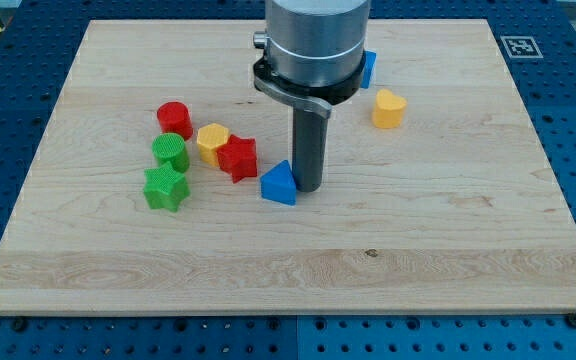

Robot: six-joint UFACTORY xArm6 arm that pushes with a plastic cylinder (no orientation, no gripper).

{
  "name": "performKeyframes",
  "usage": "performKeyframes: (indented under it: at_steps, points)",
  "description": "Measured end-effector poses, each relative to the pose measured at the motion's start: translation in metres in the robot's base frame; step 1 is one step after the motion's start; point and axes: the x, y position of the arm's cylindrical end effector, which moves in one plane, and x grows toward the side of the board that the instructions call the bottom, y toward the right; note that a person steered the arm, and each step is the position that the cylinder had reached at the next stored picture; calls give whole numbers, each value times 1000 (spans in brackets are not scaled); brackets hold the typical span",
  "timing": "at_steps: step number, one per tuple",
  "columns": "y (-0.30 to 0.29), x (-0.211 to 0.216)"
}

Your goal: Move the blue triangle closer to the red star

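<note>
The blue triangle (279, 184) lies near the middle of the wooden board (418, 220). The red star (237, 157) is just to its upper left, a small gap apart. My tip (308, 188) is down at the board, right against the blue triangle's right side. The rod rises from there to the grey arm body at the view's top.
A yellow block (212, 142) touches the red star's left. A red cylinder (174, 119), a green cylinder (170, 152) and a green star (165, 188) stand further left. A yellow heart (389, 108) sits at the right; a blue block (368, 69) is partly hidden behind the arm.
</note>
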Motion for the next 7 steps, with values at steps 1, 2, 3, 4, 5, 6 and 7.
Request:
performKeyframes:
  at_steps: [1,2,3,4,5,6,7]
  points:
    - [-10,3]
    - [-6,3]
    - [21,11]
    - [19,39]
    - [2,58]
    - [-15,64]
    - [-24,64]
